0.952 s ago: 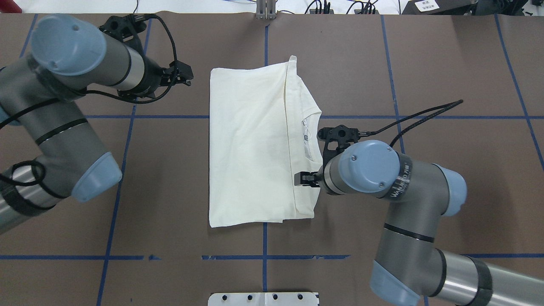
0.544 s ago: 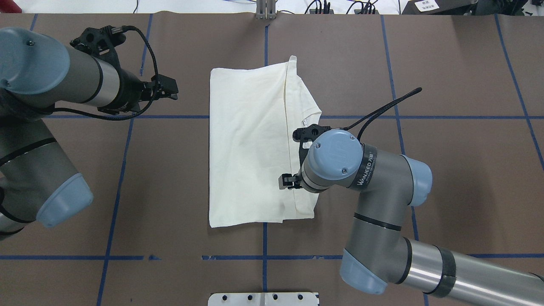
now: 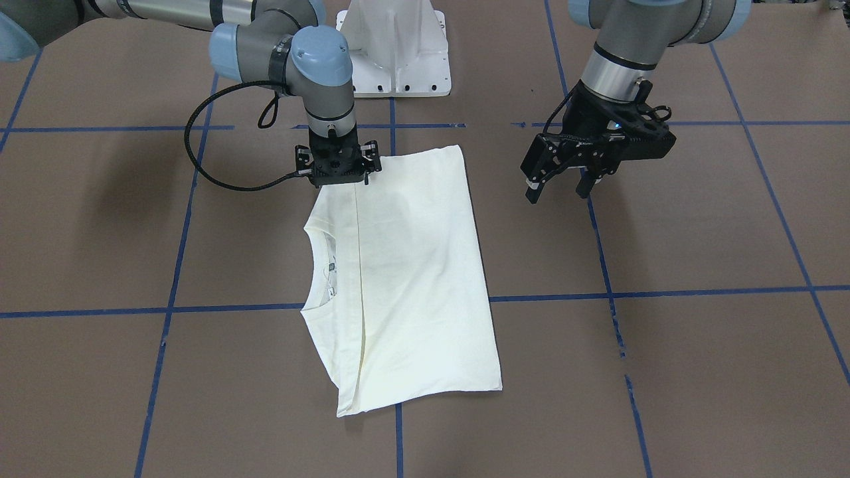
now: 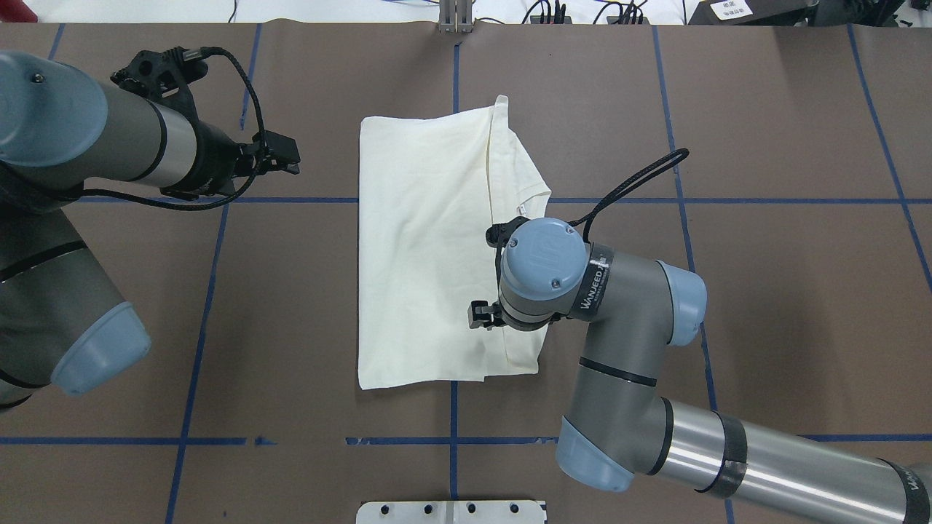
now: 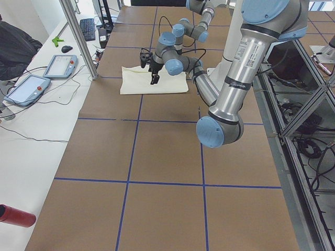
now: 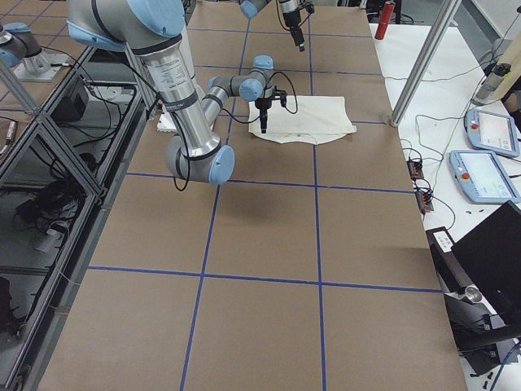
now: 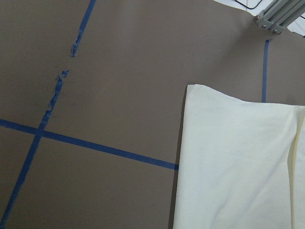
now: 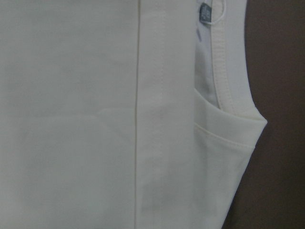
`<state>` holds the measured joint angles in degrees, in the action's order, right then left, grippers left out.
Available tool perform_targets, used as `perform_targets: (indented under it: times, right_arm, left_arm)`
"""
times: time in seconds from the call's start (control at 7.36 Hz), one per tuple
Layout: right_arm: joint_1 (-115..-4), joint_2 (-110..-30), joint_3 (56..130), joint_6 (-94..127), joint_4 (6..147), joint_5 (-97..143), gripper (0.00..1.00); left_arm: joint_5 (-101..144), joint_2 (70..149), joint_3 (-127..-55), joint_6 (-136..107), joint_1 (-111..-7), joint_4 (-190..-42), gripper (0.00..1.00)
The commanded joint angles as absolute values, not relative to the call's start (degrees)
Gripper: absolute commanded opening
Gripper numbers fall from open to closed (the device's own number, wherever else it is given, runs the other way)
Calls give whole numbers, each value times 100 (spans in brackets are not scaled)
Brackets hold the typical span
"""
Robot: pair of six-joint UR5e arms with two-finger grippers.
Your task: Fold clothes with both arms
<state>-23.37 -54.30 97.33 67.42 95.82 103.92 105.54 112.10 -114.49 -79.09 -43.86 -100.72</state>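
The clothes are one cream shirt point(image 4: 422, 247), folded into a tall rectangle at the table's middle, plain side up. Its ribbed collar point(image 3: 312, 265) and a small label peek out along the folded edge. The right wrist view is filled with this cloth point(image 8: 71, 114) and the collar point(image 8: 224, 71). My right gripper point(image 3: 339, 174) points down over the shirt's corner nearest the robot, fingers spread and holding nothing. In the overhead view it point(image 4: 486, 316) is mostly hidden under its wrist. My left gripper point(image 4: 287, 156) hangs open over bare table, off the shirt point(image 7: 238, 157).
Blue tape lines grid the brown table. The white pedestal base point(image 3: 395, 46) stands at the robot's side. A black cable point(image 3: 199, 153) loops from the right wrist. Handheld pendants point(image 5: 60, 65) and a metal post point(image 5: 78, 36) are at the far side.
My right gripper has slid leftward from the shirt's collar edge further over the cloth. My left arm has drawn back to the left, away from the shirt.
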Motion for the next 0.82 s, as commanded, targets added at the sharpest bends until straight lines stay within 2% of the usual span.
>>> perform_targets:
  times: [0.0,0.68]
  right_arm:
    - [-2268,-5440,9659,6741,9721,10397,100]
    - [-2232,-5432,9659,6741,9958,10406,100]
  left_arm:
    - [10599,11206,-11426,-7919,-4377,-10072,100]
    - [10644,11215,-11391,-7919,-4360,-10081,100]
